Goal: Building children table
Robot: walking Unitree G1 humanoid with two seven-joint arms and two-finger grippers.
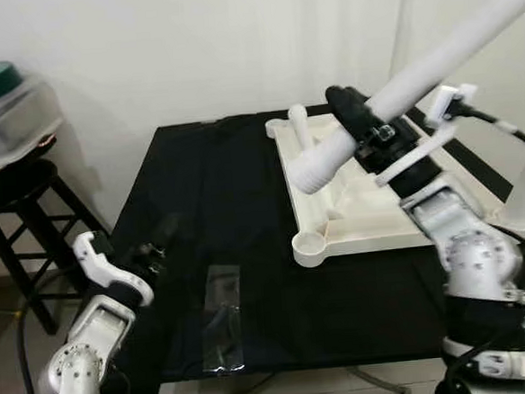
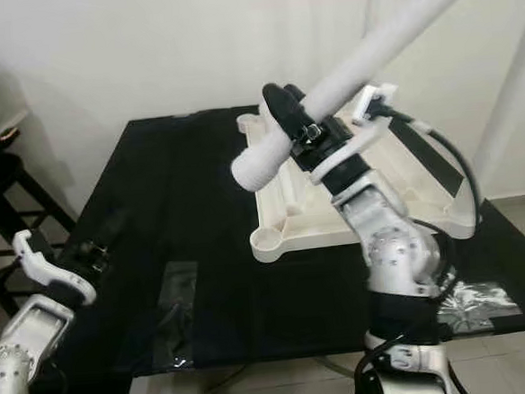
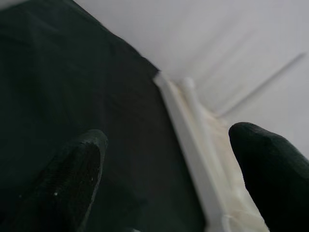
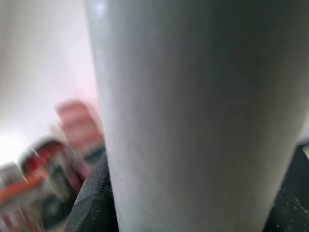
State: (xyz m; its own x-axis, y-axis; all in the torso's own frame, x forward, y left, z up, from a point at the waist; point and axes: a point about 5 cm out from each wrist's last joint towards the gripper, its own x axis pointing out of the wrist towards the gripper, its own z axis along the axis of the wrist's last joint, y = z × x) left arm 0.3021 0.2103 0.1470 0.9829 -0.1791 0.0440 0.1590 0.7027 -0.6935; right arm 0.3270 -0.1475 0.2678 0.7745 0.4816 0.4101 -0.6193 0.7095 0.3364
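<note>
Gripped between the pinching fingers of the right tool, a long white plastic table leg slants up toward two o'clock, its threaded end aimed low, likely toward a corner socket. Beneath lies the upturned white plastic tabletop on the black desk. At eight o'clock, the left tool hovers spread, idle.

Soft, even indoor light; head views fairly sharp, both wrist views blurred and out of focus.

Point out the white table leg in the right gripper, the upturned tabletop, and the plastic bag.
white table leg (image 1: 433,59), left eye view, mid shaft.
upturned tabletop (image 1: 290,172), left eye view, left rim.
plastic bag (image 1: 222,317), left eye view, middle.
</note>
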